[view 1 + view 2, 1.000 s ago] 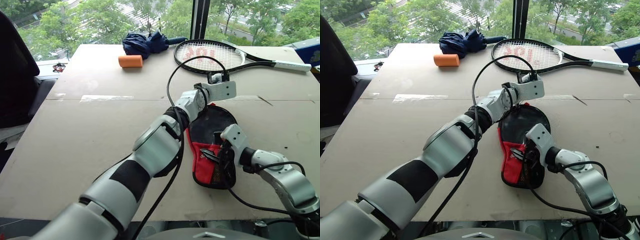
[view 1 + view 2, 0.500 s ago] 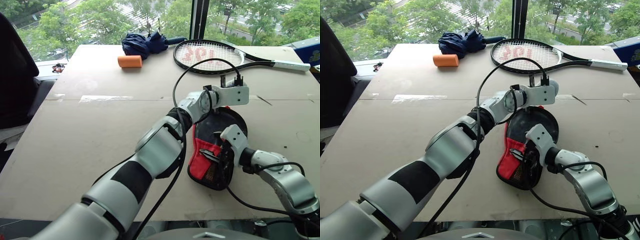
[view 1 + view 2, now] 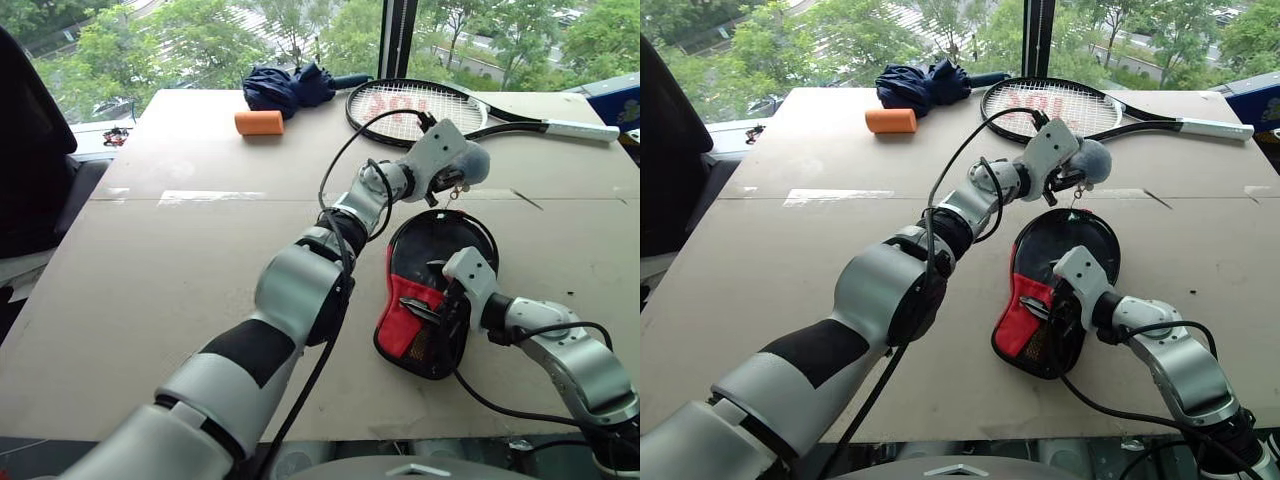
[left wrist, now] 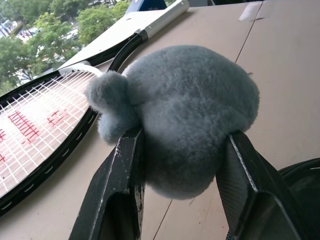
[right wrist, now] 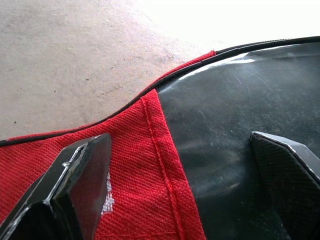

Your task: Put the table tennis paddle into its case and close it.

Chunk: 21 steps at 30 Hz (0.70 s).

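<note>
Left wrist view: left gripper (image 4: 180,195) grips the fuzzy ball (image 4: 192,112); case (image 3: 432,300) lies below it, under the wide-open right gripper (image 5: 185,190).

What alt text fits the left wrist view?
A grey fuzzy ball sits between the left gripper's two black fingers, above a cardboard table, with a strung tennis racket lying behind it.

Tan table (image 3: 180,250), case (image 3: 430,300) near its front edge, tennis racket (image 3: 420,105), folded blue umbrella (image 3: 290,85), orange cylinder (image 3: 260,122) at back
</note>
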Each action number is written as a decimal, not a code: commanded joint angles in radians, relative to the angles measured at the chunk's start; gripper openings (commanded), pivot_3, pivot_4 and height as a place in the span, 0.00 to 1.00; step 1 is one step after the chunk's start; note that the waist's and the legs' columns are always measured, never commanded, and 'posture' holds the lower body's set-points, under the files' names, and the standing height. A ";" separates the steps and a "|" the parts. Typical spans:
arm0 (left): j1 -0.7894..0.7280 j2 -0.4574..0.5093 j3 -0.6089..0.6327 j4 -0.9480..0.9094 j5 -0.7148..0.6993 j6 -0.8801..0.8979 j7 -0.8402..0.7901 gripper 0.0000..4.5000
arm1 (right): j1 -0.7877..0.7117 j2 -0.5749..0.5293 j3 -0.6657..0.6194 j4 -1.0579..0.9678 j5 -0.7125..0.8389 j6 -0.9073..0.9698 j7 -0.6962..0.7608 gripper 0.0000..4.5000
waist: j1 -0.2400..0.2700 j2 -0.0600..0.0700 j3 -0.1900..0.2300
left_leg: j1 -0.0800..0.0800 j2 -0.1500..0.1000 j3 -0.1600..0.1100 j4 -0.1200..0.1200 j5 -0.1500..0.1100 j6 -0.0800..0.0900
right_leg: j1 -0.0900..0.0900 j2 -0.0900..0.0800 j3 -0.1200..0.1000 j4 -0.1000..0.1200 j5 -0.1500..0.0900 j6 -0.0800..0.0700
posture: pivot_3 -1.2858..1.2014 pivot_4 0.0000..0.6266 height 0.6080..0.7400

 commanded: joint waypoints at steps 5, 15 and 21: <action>-0.046 0.040 -0.085 -0.080 0.083 -0.102 0.039 0.42 | 0.011 -0.007 0.051 0.095 -0.005 0.025 0.053 1.00 | 0.001 0.000 0.000 | 0.000 0.000 0.000 0.000 0.000 0.000 | 0.000 0.000 0.000 0.000 0.000 0.000 | 0.52 0.24 0.89; -0.061 0.025 -0.302 -0.075 0.302 -0.213 0.256 0.42 | 0.024 -0.002 0.050 0.084 -0.011 0.029 0.042 1.00 | 0.001 0.000 0.000 | 0.000 0.000 0.000 0.001 0.000 0.000 | 0.000 0.000 0.002 0.001 0.000 0.000 | 0.52 0.24 0.89; -0.102 0.044 -0.588 -0.071 0.591 -0.305 0.564 0.42 | 0.038 0.014 0.047 0.073 -0.013 0.031 0.018 1.00 | 0.004 0.000 0.000 | 0.000 0.000 0.001 0.001 0.000 0.000 | 0.000 0.000 0.005 0.001 0.000 0.000 | 0.52 0.24 0.89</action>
